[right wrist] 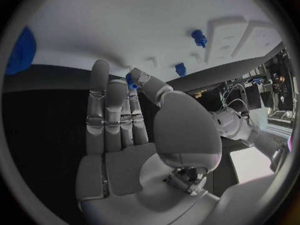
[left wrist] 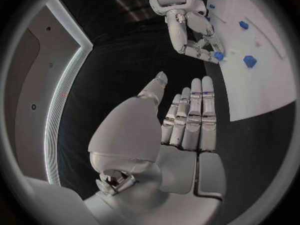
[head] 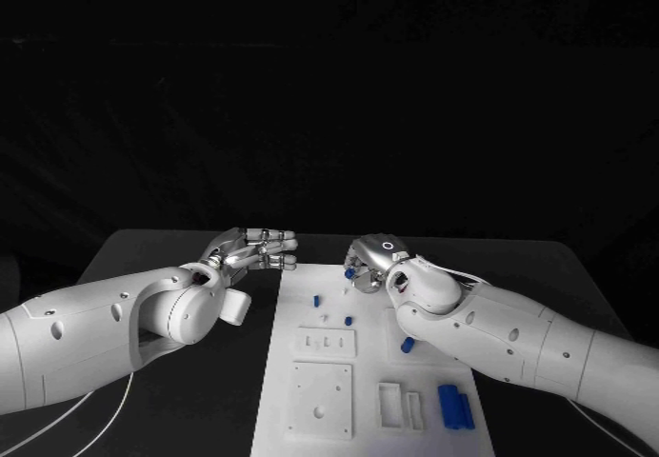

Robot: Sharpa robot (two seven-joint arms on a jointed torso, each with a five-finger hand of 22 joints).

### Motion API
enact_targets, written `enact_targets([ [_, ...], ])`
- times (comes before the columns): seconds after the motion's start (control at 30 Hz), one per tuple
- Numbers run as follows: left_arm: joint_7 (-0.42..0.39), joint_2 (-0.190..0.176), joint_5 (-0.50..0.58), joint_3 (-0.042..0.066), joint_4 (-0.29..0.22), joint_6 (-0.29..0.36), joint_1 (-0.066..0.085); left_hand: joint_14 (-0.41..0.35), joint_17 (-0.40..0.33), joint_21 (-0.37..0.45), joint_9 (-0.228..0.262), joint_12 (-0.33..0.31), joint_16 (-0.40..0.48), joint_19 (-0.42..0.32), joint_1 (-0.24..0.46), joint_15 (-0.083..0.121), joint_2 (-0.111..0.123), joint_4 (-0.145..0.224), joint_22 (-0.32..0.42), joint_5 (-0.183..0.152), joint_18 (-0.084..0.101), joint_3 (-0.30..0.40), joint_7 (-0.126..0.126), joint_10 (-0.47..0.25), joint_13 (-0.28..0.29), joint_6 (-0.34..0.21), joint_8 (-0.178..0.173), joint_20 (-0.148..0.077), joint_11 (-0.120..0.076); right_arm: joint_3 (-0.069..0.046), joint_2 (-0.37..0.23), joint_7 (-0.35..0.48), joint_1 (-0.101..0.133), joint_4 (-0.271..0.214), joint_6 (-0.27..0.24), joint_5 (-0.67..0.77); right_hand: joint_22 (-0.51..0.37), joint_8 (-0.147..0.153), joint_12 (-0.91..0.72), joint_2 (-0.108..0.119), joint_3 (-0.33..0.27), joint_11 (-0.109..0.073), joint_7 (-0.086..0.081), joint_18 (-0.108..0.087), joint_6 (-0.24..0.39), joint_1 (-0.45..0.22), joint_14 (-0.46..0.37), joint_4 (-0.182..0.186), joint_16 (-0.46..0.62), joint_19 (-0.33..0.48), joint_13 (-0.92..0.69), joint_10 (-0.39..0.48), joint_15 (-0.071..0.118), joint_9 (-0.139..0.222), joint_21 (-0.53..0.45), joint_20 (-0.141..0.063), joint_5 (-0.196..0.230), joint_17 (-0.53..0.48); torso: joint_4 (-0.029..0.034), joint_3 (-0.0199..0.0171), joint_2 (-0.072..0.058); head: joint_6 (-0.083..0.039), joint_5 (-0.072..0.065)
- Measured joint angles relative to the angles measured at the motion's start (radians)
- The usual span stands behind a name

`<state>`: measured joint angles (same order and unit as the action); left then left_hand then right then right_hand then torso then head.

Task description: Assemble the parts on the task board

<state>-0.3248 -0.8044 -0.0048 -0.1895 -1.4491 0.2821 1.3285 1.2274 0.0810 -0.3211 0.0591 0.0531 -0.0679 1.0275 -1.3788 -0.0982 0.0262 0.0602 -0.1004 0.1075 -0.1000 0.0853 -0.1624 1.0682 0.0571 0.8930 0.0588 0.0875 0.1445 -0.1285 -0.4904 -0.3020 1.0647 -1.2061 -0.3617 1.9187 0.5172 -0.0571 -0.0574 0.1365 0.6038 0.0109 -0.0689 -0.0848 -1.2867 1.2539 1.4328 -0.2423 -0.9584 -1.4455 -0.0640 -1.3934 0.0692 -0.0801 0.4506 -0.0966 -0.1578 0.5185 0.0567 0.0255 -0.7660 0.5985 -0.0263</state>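
A small blue part (left wrist: 218, 56) is pinched between the thumb and fingertips of the right hand (head: 373, 261), over the far end of the white board (head: 309, 419); the pinch is confirmed in the right wrist view, where the blue piece (right wrist: 131, 81) is seen at the fingertips. The left hand (head: 254, 250) is held flat, fingers straight and pressed side by side, nothing in it, over the black table (head: 151, 252) just beside the board's far left corner.

Other blue parts are seen on the board: two small pegs (head: 317, 300) standing just nearer than the right hand, one piece (head: 408, 345) beside the right forearm, and a pair of longer blocks (head: 454, 406) lying at the near right, long axes running near-to-far. Square recessed plates (head: 327, 342) lie toward the board's near end.

Judged: the held part is to be seated in the board. The standing pegs and the plates lie nearer the robot than the right hand, but the hand is already low and would stay there to let the part go. The right hand is the closer one; the left is off the board. The held part's long axis cannot be told.
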Motion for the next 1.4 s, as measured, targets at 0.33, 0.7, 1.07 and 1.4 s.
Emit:
enact_targets([
  [0.33,0.001,0.001,0.0,0.0,0.0,-0.001,0.0,0.0,0.0,-0.004,0.0,0.0,0.0,0.0,0.0,0.0,0.0,0.003,0.005,0.0,0.0,-0.003,-0.005,-0.004,0.0,-0.013,0.0,0.0,0.004,0.0,0.008,0.01,0.0,0.016,0.003,0.011,0.003,0.0,-0.001,0.001,0.0,0.0,0.0,0.0,0.0,0.002,0.0,0.0,0.0,0.0,0.0,0.0,0.0,0.0,0.0,0.0,0.0,0.001,0.0012,0.0011,-0.001,0.006,0.001],
  [0.7,0.001,0.002,0.0,0.0,0.0,-0.001,0.0,0.0,0.0,-0.004,0.0,0.0,0.0,0.0,0.0,0.0,0.0,0.003,0.006,0.0,0.0,-0.003,-0.005,-0.004,0.0,-0.013,0.0,0.0,0.004,0.001,0.019,0.016,0.0,0.03,0.011,0.016,0.008,0.0,-0.001,-0.003,0.0,0.0,0.0,0.001,0.0,-0.001,0.0,0.0,0.0,0.0,0.0,0.0,0.0,0.0,-0.006,0.0,-0.001,0.002,0.0009,0.0016,-0.002,0.006,0.004],
  [1.07,0.002,0.002,0.0,0.0,0.001,-0.001,0.0,0.0,0.001,-0.004,-0.001,0.0,0.0,0.0,0.0,0.0,0.0,0.003,0.007,0.0,0.0,-0.003,-0.005,-0.004,0.0,-0.013,0.0,0.0,0.004,0.002,0.022,0.025,0.002,0.034,0.015,0.016,0.017,-0.01,0.0,-0.006,0.0,0.018,-0.018,0.002,0.043,-0.001,-0.001,0.0,0.0,0.0,0.001,0.05,-0.003,0.0,-0.013,0.0,-0.005,0.002,-0.0026,0.0024,-0.003,0.009,0.006],
  [1.4,0.002,0.002,0.0,0.0,0.003,-0.001,0.0,-0.004,0.001,-0.004,-0.001,0.0,0.0,0.0,0.0,-0.004,0.0,0.003,0.009,0.0,0.0,-0.003,-0.006,-0.007,0.0,-0.022,0.0,0.0,0.0,0.004,0.016,0.032,0.0,0.035,-0.001,-0.002,-0.001,-0.006,-0.004,0.048,-0.131,0.093,-0.011,-0.062,0.241,0.048,-0.007,0.016,-0.009,-0.02,0.006,0.315,-0.061,0.016,-0.058,0.068,0.053,0.0,-0.0015,0.003,-0.003,0.006,0.004],
])
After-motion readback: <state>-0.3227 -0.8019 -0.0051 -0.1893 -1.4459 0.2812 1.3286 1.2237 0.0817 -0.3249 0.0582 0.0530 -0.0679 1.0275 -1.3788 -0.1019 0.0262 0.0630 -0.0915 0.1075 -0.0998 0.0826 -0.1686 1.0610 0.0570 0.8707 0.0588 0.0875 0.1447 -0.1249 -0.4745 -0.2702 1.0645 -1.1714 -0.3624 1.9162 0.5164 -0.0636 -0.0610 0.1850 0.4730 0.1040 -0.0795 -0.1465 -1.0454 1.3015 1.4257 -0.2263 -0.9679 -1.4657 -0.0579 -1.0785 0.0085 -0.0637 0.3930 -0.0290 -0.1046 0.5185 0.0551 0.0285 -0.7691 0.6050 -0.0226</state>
